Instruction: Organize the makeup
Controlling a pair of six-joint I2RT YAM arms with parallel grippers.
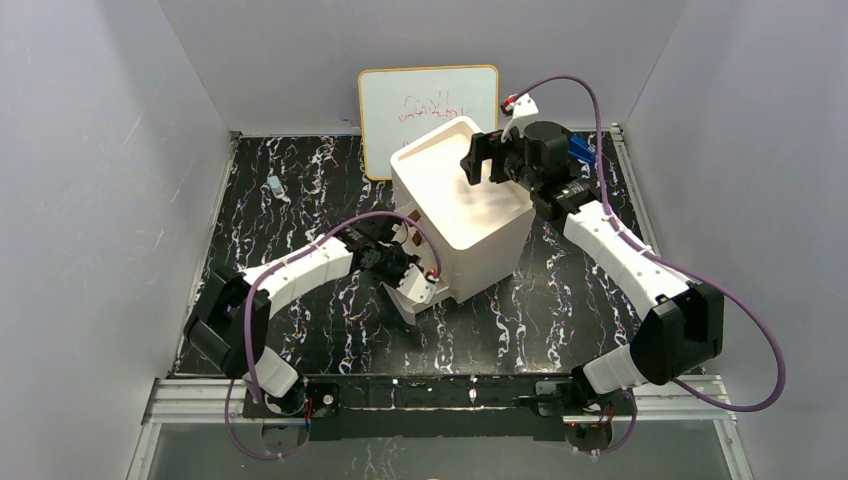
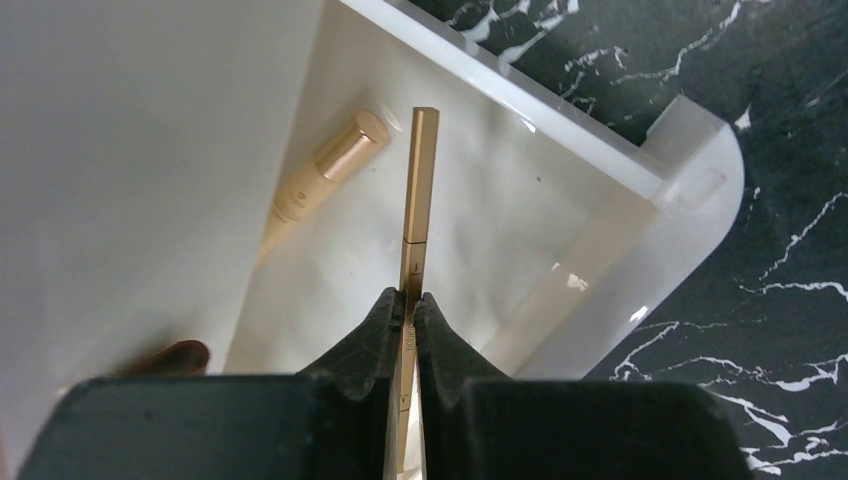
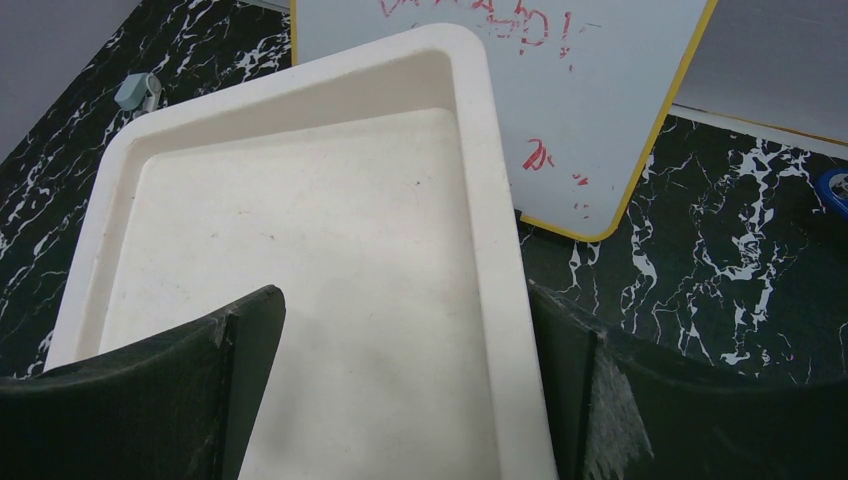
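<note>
Top external: my left gripper (image 1: 402,268) is at the open drawer (image 1: 420,296) of the white drawer box (image 1: 480,220); my right gripper (image 1: 487,160) hovers over the box's top. Left wrist: my fingers (image 2: 370,340) pinch a gold-tan pencil (image 2: 420,190) above that drawer; a gold-capped tube (image 2: 330,165) lies inside. Right wrist: my fingers are spread, empty, over the box's top tray (image 3: 300,250). Remaining makeup is hidden, so progress seems partial; a pale-blue item (image 1: 273,186) left of the box is unidentifiable.

Glossy white plastic drawer (image 2: 560,190), metallic gold pencil (image 2: 420,190), polished black marbled tabletop (image 2: 780,250), matt black pincer fingers (image 2: 360,345)
</note>
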